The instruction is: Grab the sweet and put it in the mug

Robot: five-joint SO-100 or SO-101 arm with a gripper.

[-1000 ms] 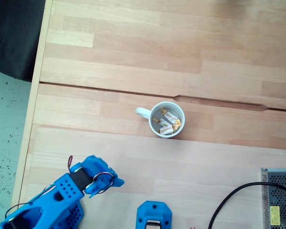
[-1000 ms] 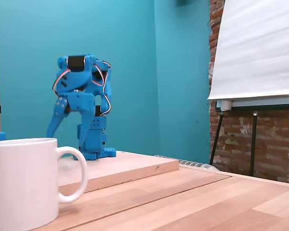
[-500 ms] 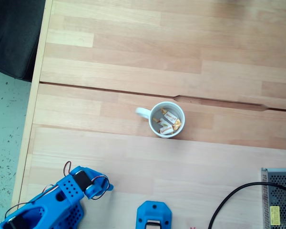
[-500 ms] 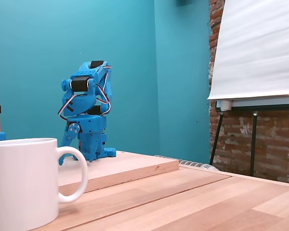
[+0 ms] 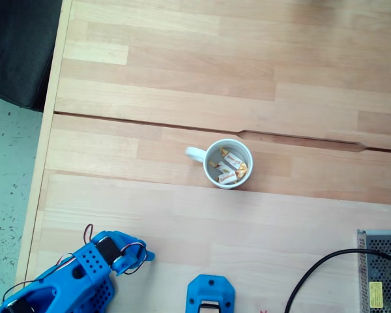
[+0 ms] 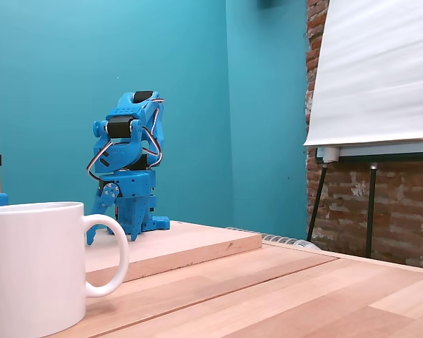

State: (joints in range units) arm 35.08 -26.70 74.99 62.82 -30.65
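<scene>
The white mug (image 5: 208, 167) stands upright near the middle of the wooden table, its handle pointing left in the fixed view from above. Three wrapped sweets (image 5: 227, 172), white with yellow-orange ends, lie inside it. The blue arm is folded up at the lower left corner, with my gripper (image 5: 138, 253) pointing down, well away from the mug and holding nothing that I can see. How its jaws stand is hidden by the folded arm. In the low fixed view the mug (image 6: 32, 267) fills the near left and my gripper (image 6: 92, 232) hangs down behind it.
A blue printed part (image 5: 210, 295) sits at the bottom edge. A black cable (image 5: 313, 274) and a metal mesh box (image 5: 381, 270) lie at the lower right. The table's left edge runs beside a dark object (image 5: 16, 45). A flip chart (image 6: 374, 77) stands behind the table.
The arm has folded back and down toward the lower left corner, moving away from the mug. Mug and sweets have not moved.
</scene>
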